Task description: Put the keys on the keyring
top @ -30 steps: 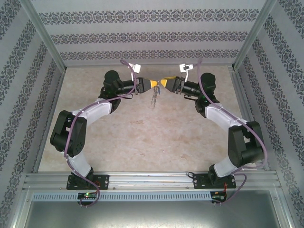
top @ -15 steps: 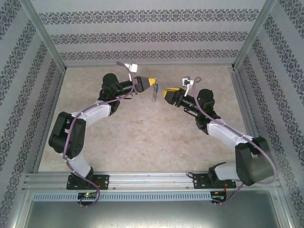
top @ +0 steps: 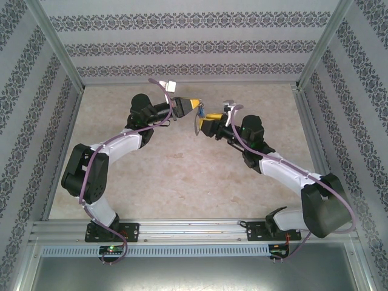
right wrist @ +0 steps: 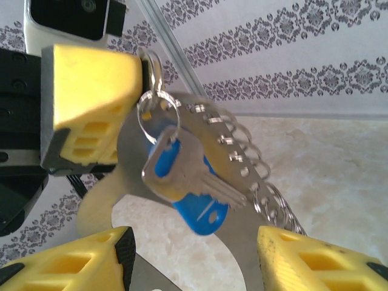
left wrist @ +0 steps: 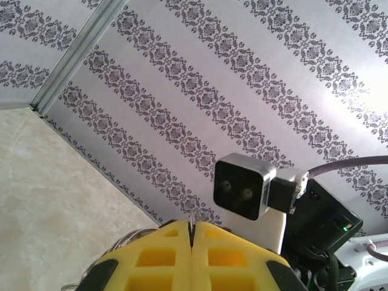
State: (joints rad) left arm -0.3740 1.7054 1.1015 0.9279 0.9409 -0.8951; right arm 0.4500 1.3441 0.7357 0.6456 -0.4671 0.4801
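The keyring [top: 197,124] hangs above the desk [top: 182,176] at upper centre of the overhead view, under the left hand [top: 195,109]. The right hand [top: 208,125], drawn back a moment ago, has swung in beside it, likely for a fresh try at threading. From the left wrist, the left hand [left wrist: 191,257] has its fingers pressed together on a sliver of metal. From the right wrist, the right hand [right wrist: 194,260] is spread wide and empty below the keys [right wrist: 182,176]. Their long axis slants from upper left to lower right, blade tip lower right, across the grey keyring [right wrist: 128,163] and its chain [right wrist: 242,154].
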